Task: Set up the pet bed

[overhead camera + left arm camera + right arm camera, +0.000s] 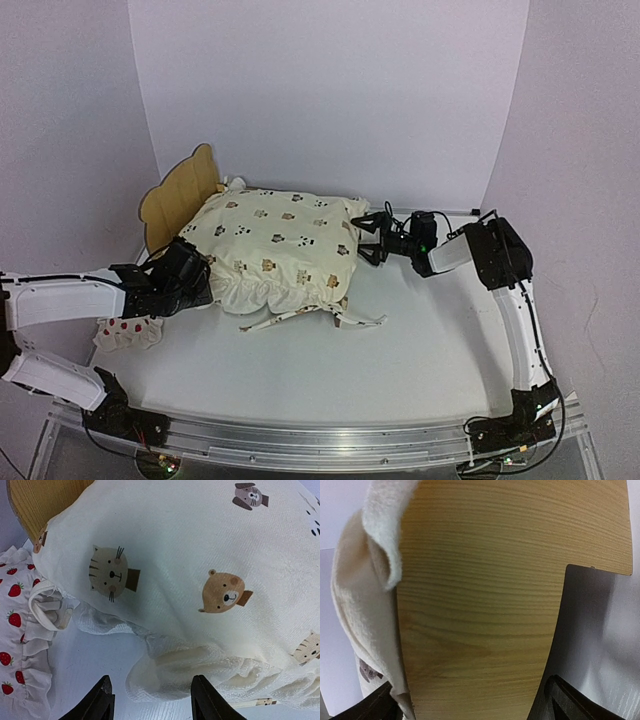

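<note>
Two arms on the pet bed (185, 195), one at each end. The bed stands on the table (420, 340) left of centre with its headboard (180, 185) toward the far left. Most of the frame is hidden under the cream animal-print cushion (280, 240) lying on top. The left gripper (152, 702) is at the cushion's near-left corner with its fingers half spread. The ruffle (170, 672) sits between the tips, but the left finger stands clear of it, so nothing is pinched. The right gripper (368, 240) is at the foot end with its fingers spread wide, one on each side of the plywood foot panel (485, 605), and a fold of cushion hangs by one finger. It doesn't look clamped on the wood. The strawberry pillow (128, 332) is on the table beside the left arm, near the headboard corner and not on the bed.

Step in hand, as I read it, is seating the cushion in the frame. It's on but not settled: the near edge and its ties droop over the near rail onto the table. Next move probably calls for the left gripper to close on that ruffle and lift it up and inward. The right may need to steady the foot end, since the light frame could slide. Pillow likely goes on after that.
</note>
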### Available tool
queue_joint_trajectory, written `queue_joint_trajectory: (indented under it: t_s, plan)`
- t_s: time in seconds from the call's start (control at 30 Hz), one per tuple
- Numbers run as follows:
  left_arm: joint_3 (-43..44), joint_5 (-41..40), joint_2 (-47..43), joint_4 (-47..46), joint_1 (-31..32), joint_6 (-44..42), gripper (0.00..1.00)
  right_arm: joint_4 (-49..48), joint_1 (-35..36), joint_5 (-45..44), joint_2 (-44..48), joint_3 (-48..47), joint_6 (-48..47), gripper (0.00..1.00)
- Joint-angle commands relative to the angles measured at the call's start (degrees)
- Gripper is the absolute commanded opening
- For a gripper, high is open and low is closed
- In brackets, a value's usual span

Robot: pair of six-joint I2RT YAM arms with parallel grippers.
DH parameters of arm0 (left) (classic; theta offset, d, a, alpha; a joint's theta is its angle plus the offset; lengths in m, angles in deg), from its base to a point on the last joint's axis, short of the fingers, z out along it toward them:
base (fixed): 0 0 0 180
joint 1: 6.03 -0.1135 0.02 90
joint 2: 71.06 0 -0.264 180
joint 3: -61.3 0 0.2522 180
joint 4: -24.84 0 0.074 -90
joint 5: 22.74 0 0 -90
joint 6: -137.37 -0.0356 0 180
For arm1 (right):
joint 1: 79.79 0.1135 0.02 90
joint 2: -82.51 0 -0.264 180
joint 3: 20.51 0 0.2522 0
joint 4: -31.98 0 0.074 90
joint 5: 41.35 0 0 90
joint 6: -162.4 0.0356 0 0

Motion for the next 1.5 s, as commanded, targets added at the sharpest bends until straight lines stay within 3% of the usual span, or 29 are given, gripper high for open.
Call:
queue_joint_trajectory:
  t_s: [0.0, 0.1, 0.27, 0.37, 0.53, 0.8, 0.97, 1.03, 1.17, 1.2, 1.33, 1.47]
  plan:
    - [2.42, -0.70, 1.34, -2.75, 0.04, -1.04, 0.53, -2.98, 1.82, 0.05, -2.17, -3.41, 1.20, 0.98]
    - [2.32, -1.18, 2.93, -3.47, -0.03, -0.99, 0.53, -3.02, 2.79, -0.25, -2.60, -4.49, 0.65, 0.92]
    - [1.43, -0.18, 9.11, -7.58, -2.51, -2.10, 0.52, -2.88, 2.79, -1.42, -0.13, -0.75, -0.38, 0.62]
    - [1.40, 2.49, 11.27, -10.53, -3.65, -3.21, 0.49, -2.81, 2.71, -2.40, 3.79, 5.01, -2.15, 0.53]
    - [1.16, 2.63, 10.40, -12.04, -3.74, -3.89, 0.49, -2.84, 2.66, -4.28, 11.50, 15.61, -5.10, 0.42]
    - [-2.20, 2.43, 7.94, -11.85, -4.00, -3.33, 0.49, -4.93, 3.83, -10.58, 25.88, 40.50, -8.01, 0.36]
    - [-4.35, 3.44, 6.61, -13.28, -4.10, -3.60, 0.49, -6.60, 8.72, -14.32, 34.50, 56.82, -10.06, 0.39]
    - [-5.24, 3.53, 5.83, -13.60, -4.07, -3.43, 0.49, -6.73, 9.59, -15.33, 38.23, 61.52, -10.20, 0.52]
    - [-6.53, 3.42, 4.84, -14.09, -4.10, -3.30, 0.49, -4.40, 8.27, -14.55, 46.37, 67.80, -10.92, 0.90]
    - [-6.69, 3.29, 4.71, -13.99, -4.11, -3.28, 0.49, -2.60, 7.44, -13.80, 48.70, 68.55, -11.32, 0.96]
    - [-6.93, 3.30, 4.60, -13.94, -4.14, -3.53, 0.49, 9.55, 4.81, -12.06, 58.20, 70.16, -15.46, 0.98]
    - [-6.61, 3.01, 4.91, -13.67, -4.10, -3.63, 0.48, 33.95, 2.62, -16.69, 71.91, 68.39, -26.02, 0.98]
